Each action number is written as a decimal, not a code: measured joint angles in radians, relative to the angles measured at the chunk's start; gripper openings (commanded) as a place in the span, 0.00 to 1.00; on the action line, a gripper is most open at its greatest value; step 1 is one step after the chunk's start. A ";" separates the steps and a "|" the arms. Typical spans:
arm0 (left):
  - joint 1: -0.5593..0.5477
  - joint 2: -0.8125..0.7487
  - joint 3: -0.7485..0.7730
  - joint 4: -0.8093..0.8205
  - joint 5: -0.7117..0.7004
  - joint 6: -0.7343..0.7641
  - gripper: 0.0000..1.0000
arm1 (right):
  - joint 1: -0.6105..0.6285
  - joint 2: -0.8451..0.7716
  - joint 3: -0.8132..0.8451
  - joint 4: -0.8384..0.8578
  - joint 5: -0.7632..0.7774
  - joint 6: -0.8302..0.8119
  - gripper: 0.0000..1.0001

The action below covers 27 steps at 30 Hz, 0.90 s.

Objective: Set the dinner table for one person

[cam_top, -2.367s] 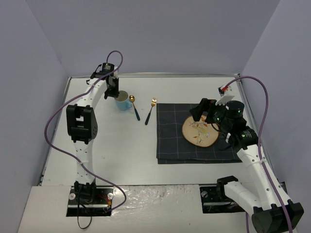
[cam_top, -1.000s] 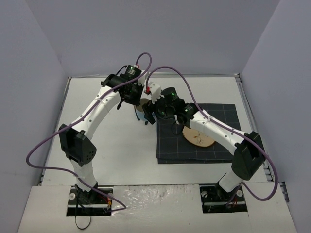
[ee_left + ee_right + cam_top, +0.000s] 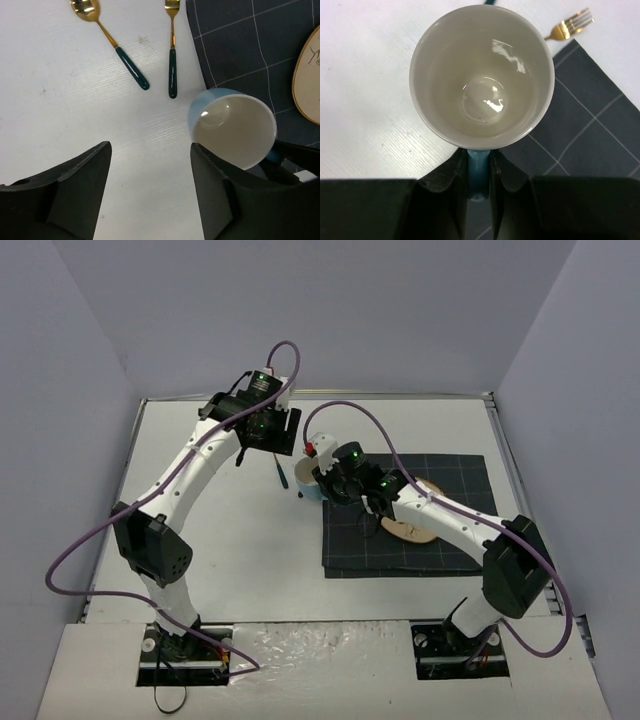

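Surface (image 3: 200,540), spreading at twelve o'clock from the arm bases, is part set; the mug (image 3: 482,75) is in hand.
Right pincer (image 3: 479,170) is clenched on the mug's handle, keeping it upright at the mat's (image 3: 400,540) edge, ten o'clock of the plate (image 3: 412,531), likely to leave the plate clear. Left pincer (image 3: 150,155) hangs released above. Spoon (image 3: 107,40) and fork (image 3: 171,50) lie beside the mat.

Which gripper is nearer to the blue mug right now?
Right. The right gripper is shut on the blue mug, clamping its handle. The left gripper is open above it, and the mug sits beside one finger, not between the two.
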 measured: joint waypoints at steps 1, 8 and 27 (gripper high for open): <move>0.008 -0.013 -0.006 0.003 0.001 -0.003 0.76 | -0.002 -0.013 -0.015 -0.003 0.009 0.000 0.00; 0.173 -0.273 -0.259 0.139 -0.007 -0.031 0.95 | -0.148 -0.197 -0.145 0.016 0.021 -0.007 0.00; 0.179 -0.587 -0.858 0.416 -0.133 -0.014 0.97 | -0.946 -0.132 -0.208 0.123 -0.018 -0.037 0.00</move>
